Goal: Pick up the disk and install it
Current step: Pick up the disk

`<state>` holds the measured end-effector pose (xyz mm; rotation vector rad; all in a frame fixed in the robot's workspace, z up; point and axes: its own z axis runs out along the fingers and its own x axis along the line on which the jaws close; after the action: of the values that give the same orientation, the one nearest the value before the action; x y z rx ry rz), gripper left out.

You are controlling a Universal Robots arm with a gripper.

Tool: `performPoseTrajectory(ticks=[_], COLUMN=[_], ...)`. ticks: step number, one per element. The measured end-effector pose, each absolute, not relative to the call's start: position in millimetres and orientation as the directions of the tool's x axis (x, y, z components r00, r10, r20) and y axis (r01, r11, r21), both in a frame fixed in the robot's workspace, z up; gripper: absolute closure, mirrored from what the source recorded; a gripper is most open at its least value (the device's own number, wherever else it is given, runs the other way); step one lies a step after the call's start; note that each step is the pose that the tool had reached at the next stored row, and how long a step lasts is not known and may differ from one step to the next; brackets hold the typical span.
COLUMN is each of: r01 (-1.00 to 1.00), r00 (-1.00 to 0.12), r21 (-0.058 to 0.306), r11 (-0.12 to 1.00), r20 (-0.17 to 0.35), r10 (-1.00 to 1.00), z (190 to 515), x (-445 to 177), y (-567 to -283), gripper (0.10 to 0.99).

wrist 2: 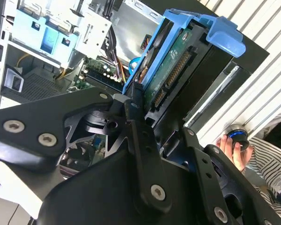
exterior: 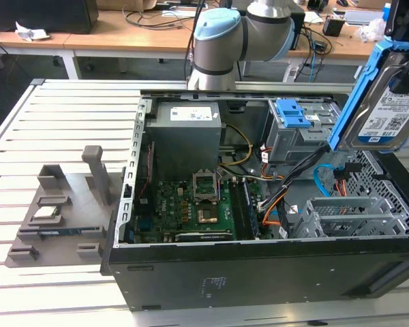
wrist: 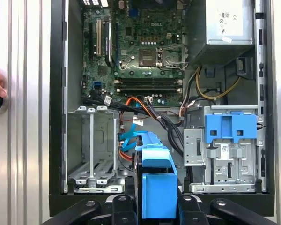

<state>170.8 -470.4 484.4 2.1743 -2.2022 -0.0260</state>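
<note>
The gripper has the disk between its jaws. The jaws are closed on it from both sides and pinch it near one short end. The disk stands on its edge, and most of its body reaches out beyond the fingertips, with the green circuit board and the connector row in sight. One black finger lies against the blue carrier frame that goes around the disk. In the first wrist view the blue tab of this frame sits exactly between the two fingers.

In the exterior view the disk hangs in the air, tilted, above one end of the open computer case, and it touches no part of the case. Beyond the jaws lies the inside of the case. The metal drive cage is on one side of the held disk, and the blue latch plate on its grey cage is on the other side. Farther from the jaws is the motherboard. A person's hand rests on a blue button outside the case.
</note>
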Motion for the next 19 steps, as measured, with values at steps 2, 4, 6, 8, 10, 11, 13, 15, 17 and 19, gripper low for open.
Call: performPoseTrajectory(ticks=[2,4,6,8,10,11,13,15,17,19], r01=[-0.999,-0.999,-0.999,-0.999,-0.999,-0.999,-0.999,-0.999,-0.999,-0.999], r00=[-0.012,-0.012,-0.012,-0.012,-0.012,-0.012,-0.012,-0.012,-0.012,-0.012], r21=[0.045,0.045,0.045,0.045,0.045,0.045,0.045,0.045,0.045,0.045], r11=[0.013,0.013,0.013,0.013,0.013,0.013,0.014,0.014,0.014,0.014], r20=[0.022,0.023,0.024,0.025,0.026,0.026,0.027,0.028,0.030,0.031], r10=[-1.000,-1.000,-1.000,-1.000,-1.000,-1.000,-1.000,-1.000,-0.999,-0.999], z=[484.2,484.1,484.0,483.7,483.6,483.4,483.3,483.2,483.0,482.7], x=[170.8,170.8,170.8,170.8,170.8,170.8,170.8,170.8,170.8,170.9], y=[-473.8,-476.5,-480.0,-483.6,-486.6,-488.0,-491.0,-493.9,-497.8,-501.4], gripper=[0.725,0.725,0.725,0.725,0.725,0.725,0.725,0.725,0.725,0.725])
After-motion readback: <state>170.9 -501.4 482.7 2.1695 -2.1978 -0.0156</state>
